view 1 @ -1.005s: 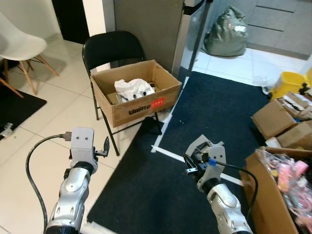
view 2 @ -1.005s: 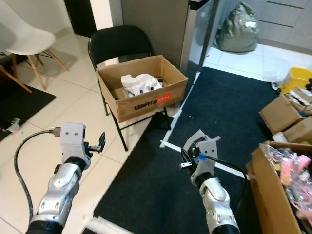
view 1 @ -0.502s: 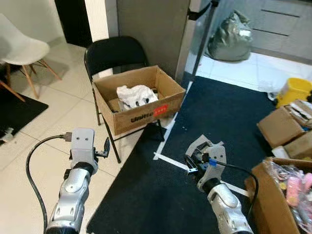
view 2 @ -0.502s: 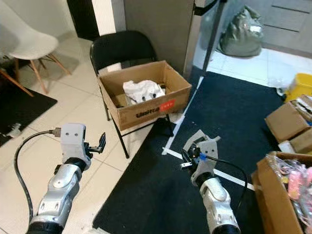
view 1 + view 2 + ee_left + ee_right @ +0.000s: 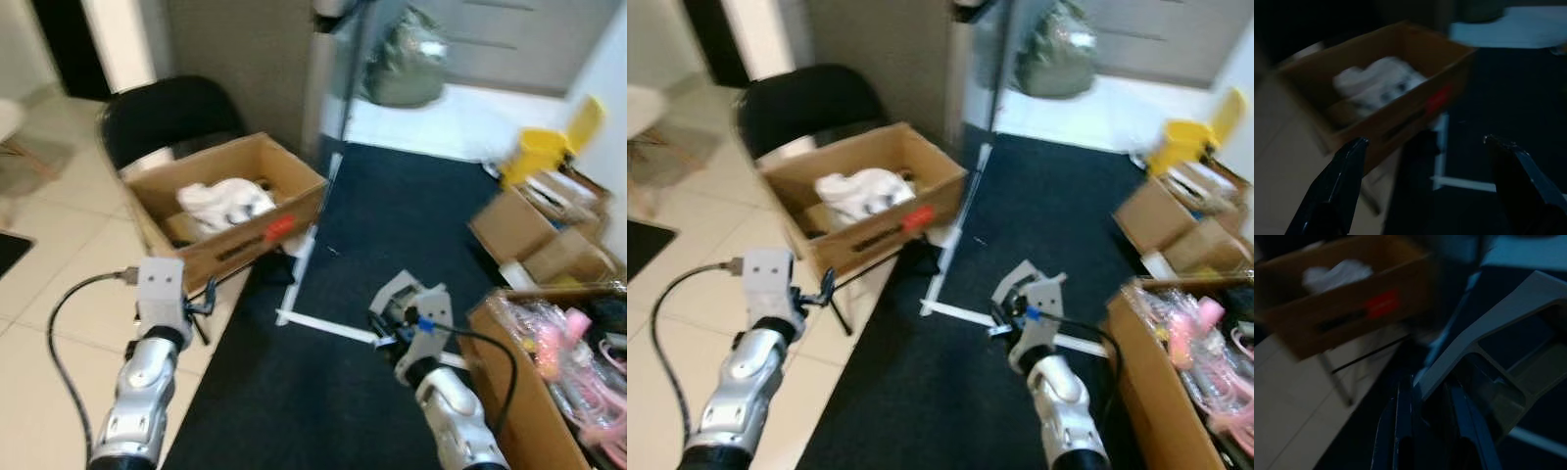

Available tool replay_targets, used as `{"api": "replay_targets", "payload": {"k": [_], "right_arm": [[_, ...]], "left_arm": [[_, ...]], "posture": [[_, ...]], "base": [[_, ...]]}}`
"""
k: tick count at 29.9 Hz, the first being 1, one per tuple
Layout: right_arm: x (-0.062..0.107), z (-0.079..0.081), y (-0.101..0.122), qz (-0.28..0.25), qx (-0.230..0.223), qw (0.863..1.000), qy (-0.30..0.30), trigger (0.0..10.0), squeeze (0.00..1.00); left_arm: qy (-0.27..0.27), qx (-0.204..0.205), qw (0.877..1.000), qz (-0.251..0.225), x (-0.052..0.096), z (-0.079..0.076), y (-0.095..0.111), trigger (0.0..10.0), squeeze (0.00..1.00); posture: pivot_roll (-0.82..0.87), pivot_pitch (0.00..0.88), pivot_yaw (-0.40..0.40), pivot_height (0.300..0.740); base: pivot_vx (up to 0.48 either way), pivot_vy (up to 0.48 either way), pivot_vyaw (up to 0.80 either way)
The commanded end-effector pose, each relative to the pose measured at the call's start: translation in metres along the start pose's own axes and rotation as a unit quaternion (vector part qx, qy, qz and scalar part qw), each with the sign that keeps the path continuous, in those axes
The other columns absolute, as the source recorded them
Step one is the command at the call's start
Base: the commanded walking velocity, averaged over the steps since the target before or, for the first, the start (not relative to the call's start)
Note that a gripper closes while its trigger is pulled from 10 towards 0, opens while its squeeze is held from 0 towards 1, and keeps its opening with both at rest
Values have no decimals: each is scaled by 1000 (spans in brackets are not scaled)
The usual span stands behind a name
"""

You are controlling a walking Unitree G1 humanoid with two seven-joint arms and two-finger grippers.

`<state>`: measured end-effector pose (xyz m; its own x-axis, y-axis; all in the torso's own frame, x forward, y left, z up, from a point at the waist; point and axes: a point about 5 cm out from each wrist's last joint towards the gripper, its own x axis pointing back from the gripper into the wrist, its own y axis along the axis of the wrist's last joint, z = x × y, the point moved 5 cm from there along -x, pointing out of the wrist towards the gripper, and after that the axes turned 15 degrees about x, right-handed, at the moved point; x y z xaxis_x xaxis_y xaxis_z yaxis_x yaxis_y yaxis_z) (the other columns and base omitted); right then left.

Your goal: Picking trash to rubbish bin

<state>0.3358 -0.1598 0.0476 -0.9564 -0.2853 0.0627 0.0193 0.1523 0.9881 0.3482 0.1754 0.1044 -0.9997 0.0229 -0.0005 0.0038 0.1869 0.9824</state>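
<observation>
You have both arms raised in front of you, the right one holding a grey plastic piece. Your left gripper (image 5: 1425, 147) is released: its 2 black fingers (image 5: 1337, 181) stand well apart, framing the cardboard box (image 5: 230, 211) that sits ahead of it on the seat of a black folding chair (image 5: 167, 113). Crumpled white trash (image 5: 223, 199) lies inside that box, beyond the left gripper and not touching it. Your right gripper (image 5: 384, 328) hangs over the dark carpet (image 5: 392, 225); its fingers (image 5: 1396, 431) look pressed close together with the grey piece between them. A strip of white tape (image 5: 323, 328) runs across the carpet just ahead of the right gripper. To the right of that gripper stands another open box (image 5: 509, 392) stuffed with pink and clear plastic (image 5: 578, 362). Farther ahead, past the carpet, you can see a yellow bucket (image 5: 539, 152), more cartons (image 5: 534, 230) and a full grey bag (image 5: 407, 64) on the white tiles.
</observation>
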Motion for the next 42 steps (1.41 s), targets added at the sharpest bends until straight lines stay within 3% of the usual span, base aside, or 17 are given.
{"api": "replay_targets", "payload": {"k": [1,42], "right_arm": [[-1,5,-1,0,-11,1000,1,10000,0],[-1,7,-1,1,4,1000,4,10000,0]], "left_arm": [[12,-3,1000,11,3,8,-5,10000,0],[11,-3,1000,12,2,7,-5,10000,0]], "posture": [[-4,82,-23,740],[-3,99,-21,740]], "base": [[266,0,-769],[265,0,-19]]}}
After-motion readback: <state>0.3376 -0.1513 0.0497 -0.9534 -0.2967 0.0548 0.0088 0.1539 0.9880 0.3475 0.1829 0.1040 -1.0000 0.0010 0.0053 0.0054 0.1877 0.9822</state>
